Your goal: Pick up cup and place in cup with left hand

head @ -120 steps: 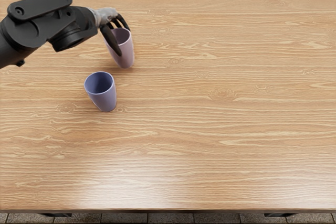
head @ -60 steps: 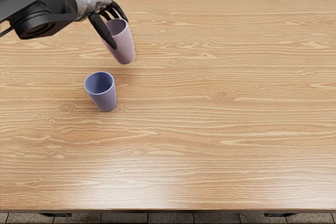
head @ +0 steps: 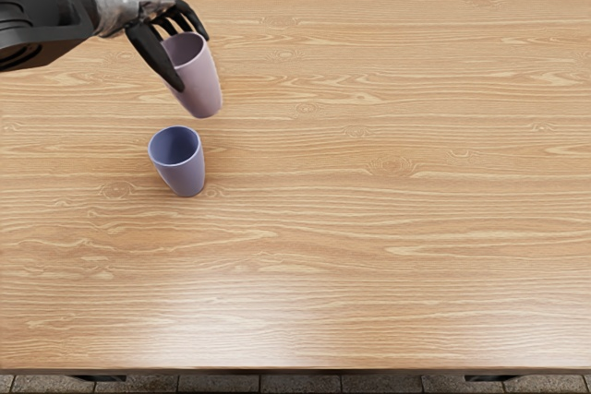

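- Step in hand, as I judge it: carrying. The pick-up looks done; the placing is not.
- Left hand [head: 148, 11]: pinching the pink cup [head: 199, 85] close to its rim, thumb [head: 155, 54] down one side, fingers [head: 192, 17] curled over the other.
- Pink cup: mouth up, leaning a little, its base pointing down and away from the wrist. No contact shadow that I can make out under it, so I take it to be clear of the table [head: 369, 228]. Exact height cannot be told from this angle.
- Blue cup [head: 184, 173]: upright on the table, mouth open and unobstructed, apart from the pink one. I read it as the receiver.
- Alignment: in the head view the pink base sits above and a little to the right of the blue mouth. Not over it, by my reading.
- Next move calls for: shifting the pink cup across until its base is centred over the blue mouth, with enough height to pass the rim; then straightening the lean, lowering it inside, and only then letting go.
- Risk, my estimate: a low or tilted approach could catch the blue rim and push or tip that cup. The rim grip may also let the pink one swing.
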`<state>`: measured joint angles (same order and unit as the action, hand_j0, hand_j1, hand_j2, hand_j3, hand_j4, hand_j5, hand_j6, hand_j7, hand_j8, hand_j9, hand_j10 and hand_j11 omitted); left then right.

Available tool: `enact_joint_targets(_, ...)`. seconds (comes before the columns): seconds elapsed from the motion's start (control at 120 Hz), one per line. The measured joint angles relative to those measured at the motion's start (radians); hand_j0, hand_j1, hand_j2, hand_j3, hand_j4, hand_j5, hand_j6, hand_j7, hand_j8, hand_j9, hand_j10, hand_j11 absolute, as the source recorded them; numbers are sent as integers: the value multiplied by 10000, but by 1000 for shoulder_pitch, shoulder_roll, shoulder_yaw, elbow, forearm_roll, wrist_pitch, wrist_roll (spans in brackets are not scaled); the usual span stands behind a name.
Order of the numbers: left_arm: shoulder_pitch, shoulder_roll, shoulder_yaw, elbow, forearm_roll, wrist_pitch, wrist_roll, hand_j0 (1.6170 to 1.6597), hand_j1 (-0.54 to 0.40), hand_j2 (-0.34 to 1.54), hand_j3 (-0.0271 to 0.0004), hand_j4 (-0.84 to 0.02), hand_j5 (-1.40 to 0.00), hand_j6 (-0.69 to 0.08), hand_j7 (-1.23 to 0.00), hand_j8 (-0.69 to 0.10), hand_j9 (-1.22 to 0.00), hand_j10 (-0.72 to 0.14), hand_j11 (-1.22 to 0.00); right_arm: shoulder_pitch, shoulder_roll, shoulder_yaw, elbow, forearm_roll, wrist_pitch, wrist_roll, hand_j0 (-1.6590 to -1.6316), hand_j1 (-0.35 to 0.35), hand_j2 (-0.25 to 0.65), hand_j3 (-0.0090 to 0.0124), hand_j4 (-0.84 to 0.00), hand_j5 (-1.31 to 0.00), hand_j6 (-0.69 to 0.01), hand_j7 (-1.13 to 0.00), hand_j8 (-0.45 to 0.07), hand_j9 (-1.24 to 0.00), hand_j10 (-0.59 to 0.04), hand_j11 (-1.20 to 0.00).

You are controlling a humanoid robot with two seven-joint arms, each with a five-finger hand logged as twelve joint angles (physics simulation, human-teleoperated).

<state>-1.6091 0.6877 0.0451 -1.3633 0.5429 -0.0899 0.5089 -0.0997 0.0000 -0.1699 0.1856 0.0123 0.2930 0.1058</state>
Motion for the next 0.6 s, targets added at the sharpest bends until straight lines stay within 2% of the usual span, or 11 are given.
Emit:
enact_joint_targets(0.233,-6,66,0,-41,1,-4,17,16531,-742,640,0,-4349,-7312,-2820,-7429,-2737,-7200,-4290,-7177,0,0,0,0,0,0,0,-16581,-3352,-25,0,-112,-148,-111,-149,-112,-149,-112,-149)
enact_joint_targets(0.6,-8,143,-2,-93,-3,-31,21,16532,-727,679,0,-4401,-7184,-2879,-7290,-2812,-7069,-4308,-7111,0,0,0,0,0,0,0,-16581,-3352,-25,0,-112,-148,-110,-149,-111,-149,-112,-149)
